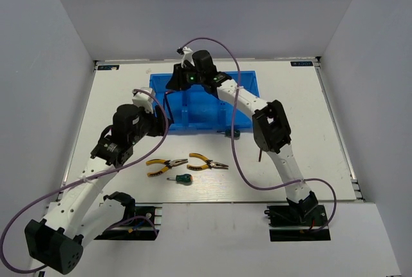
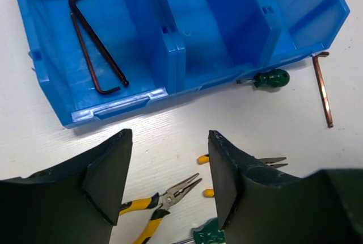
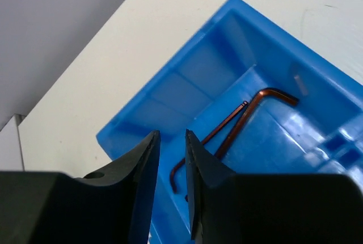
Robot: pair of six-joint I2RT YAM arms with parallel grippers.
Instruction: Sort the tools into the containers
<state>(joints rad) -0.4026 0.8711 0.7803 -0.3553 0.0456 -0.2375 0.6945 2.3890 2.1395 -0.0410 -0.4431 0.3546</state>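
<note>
The blue tray [image 1: 243,96] has three compartments. Two dark hex keys [image 2: 93,45] lie in its left compartment, and they also show in the right wrist view [image 3: 249,116]. A third hex key [image 2: 322,88] and a green screwdriver [image 2: 271,78] lie on the table by the tray's near right. Two yellow pliers [image 1: 165,165] [image 1: 207,163] and another green screwdriver [image 1: 181,179] lie nearer the arms. My left gripper [image 2: 170,136] is open and empty above the pliers [image 2: 153,204]. My right gripper [image 3: 172,136] hangs over the left compartment, jaws slightly apart and empty.
The tray's middle compartment [image 2: 218,28] and right compartment [image 2: 300,5] hold nothing. White walls enclose the table on three sides. A purple cable [image 1: 238,154] loops from the right arm down over the table next to the right pliers.
</note>
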